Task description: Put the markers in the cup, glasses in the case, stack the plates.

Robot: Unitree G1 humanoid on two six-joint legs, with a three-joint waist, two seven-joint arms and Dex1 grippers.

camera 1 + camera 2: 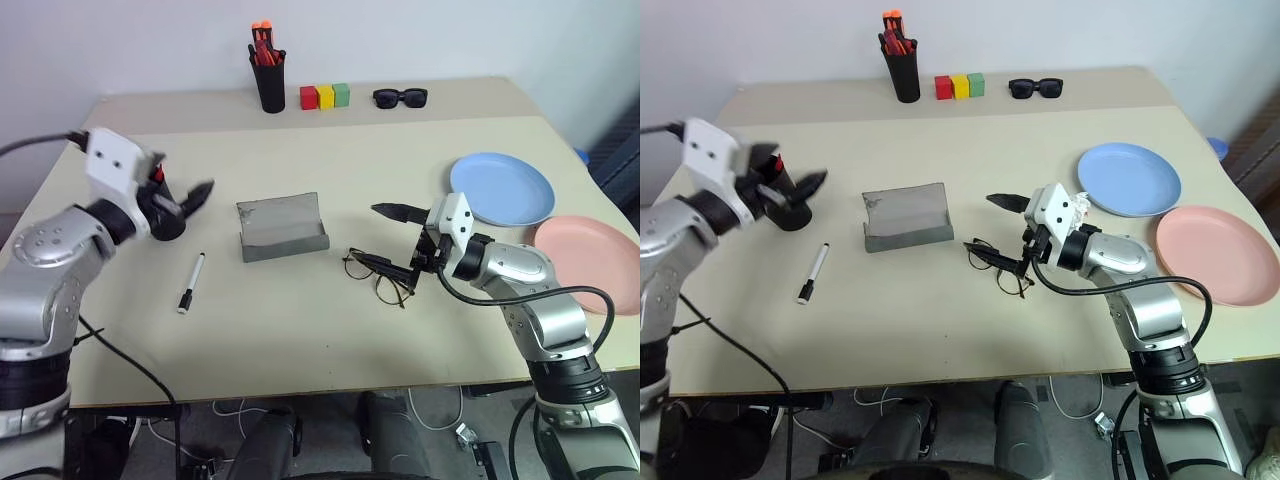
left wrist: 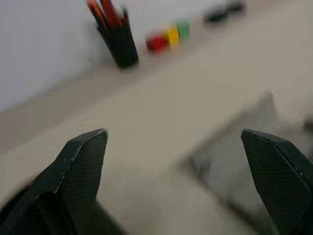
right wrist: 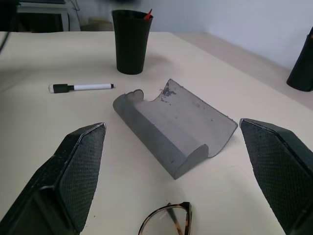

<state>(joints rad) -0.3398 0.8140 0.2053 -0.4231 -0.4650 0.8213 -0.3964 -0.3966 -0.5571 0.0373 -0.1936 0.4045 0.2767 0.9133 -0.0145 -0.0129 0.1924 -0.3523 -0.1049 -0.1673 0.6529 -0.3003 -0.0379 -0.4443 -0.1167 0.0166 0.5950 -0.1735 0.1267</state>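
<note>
From the head views, the open grey case [image 1: 283, 228] sits mid-table: the black cup [image 1: 790, 205] with the red marker's [image 3: 147, 14] tip showing is well to its left beside the wide-open left gripper [image 1: 185, 205], and the white marker [image 1: 191, 282] lies below-left of it, not yet in the cup. In the left wrist view the fingers [image 2: 80, 161] stand apart over bare table short of the case, holding nothing. In the right wrist view the right gripper [image 3: 171, 171] waits spread above the table, with the glasses [image 3: 166, 220] below it just before the case, not lined up to grasp them; the blue plate [image 1: 502, 188] and pink plate [image 1: 590, 262] lie unstacked well right of the case.

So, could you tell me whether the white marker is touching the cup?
Apart. In the right wrist view the marker lies flat on the table, with a bare strip of tabletop between it and the base of the cup.
</note>
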